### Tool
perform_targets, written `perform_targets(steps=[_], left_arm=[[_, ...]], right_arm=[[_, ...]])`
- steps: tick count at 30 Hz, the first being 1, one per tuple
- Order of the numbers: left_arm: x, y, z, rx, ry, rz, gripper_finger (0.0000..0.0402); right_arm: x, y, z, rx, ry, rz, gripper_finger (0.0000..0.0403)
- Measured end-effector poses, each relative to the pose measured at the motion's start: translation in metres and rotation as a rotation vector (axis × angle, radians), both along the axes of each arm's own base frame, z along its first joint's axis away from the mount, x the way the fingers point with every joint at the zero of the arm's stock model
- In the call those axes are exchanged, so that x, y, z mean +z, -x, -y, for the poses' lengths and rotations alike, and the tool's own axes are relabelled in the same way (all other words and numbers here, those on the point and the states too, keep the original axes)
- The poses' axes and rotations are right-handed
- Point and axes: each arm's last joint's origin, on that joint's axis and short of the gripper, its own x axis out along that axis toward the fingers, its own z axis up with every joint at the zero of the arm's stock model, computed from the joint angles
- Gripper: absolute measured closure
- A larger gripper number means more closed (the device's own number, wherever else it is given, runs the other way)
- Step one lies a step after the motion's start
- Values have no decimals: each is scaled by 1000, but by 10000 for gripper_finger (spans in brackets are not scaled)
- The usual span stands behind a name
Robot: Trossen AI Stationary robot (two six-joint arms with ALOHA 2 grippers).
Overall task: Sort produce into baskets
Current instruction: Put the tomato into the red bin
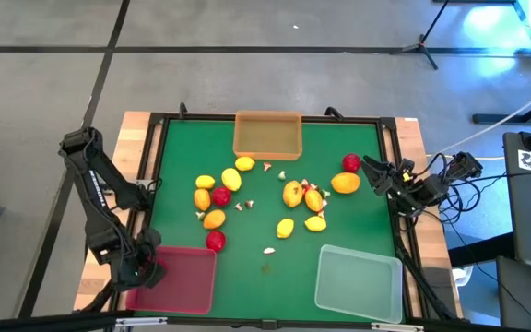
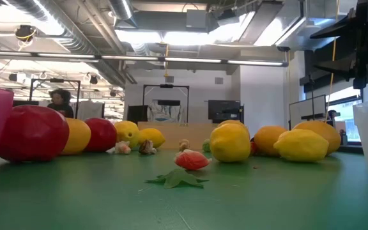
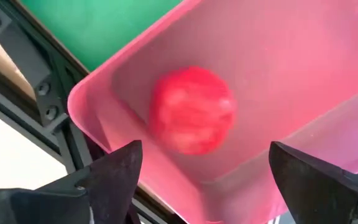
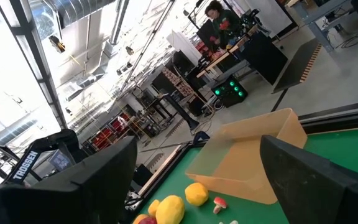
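Observation:
My left gripper (image 1: 146, 267) (image 3: 205, 149) is open over the left end of the translucent red basket (image 1: 178, 278). A blurred red round fruit (image 3: 192, 118) shows inside that basket (image 3: 291, 74), below and between the fingers and apart from them. My right gripper (image 1: 376, 171) (image 4: 197, 142) is open and empty at the table's right side, beside an orange fruit (image 1: 346, 183) and a red fruit (image 1: 350, 163). Yellow, orange and red fruits (image 1: 293, 194) and tiny whitish bits (image 1: 269, 249) lie on the green mat. The orange-tan basket (image 1: 267, 135) and the clear basket (image 1: 359, 281) look empty.
A black frame (image 1: 158, 138) runs round the green mat. The orange-tan basket stands at the far middle and the clear basket at the near right. In the low view a small leaf bit (image 2: 177, 179) lies in front. A person (image 4: 219, 22) sits in the room far behind the table.

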Motion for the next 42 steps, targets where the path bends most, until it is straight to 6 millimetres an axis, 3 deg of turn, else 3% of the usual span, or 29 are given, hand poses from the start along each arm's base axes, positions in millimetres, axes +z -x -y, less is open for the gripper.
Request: perform_targets(steps=[7,12,19,26,32,42], left_arm=[[4,-3,1,6,38,56,64],[17,-9,-9,67,62,216,64],[41,-19,-38,111,23,475,64],[59,-36,-80,95,-148,664,64],[63,-56,-116,-12,-340,667,64],[47,-91,-166,-93,-509,467,64]], right_arm=[[0,0,0,-1,1,-3,66],[0,0,0,-2,-1,-2,66],[0,0,0,-3,-3,-2,66],[-1,0,0,-2,-4,-1,66],[0,0,0,0,-3,0,66],[0,0,0,0,-3,-1,66]])
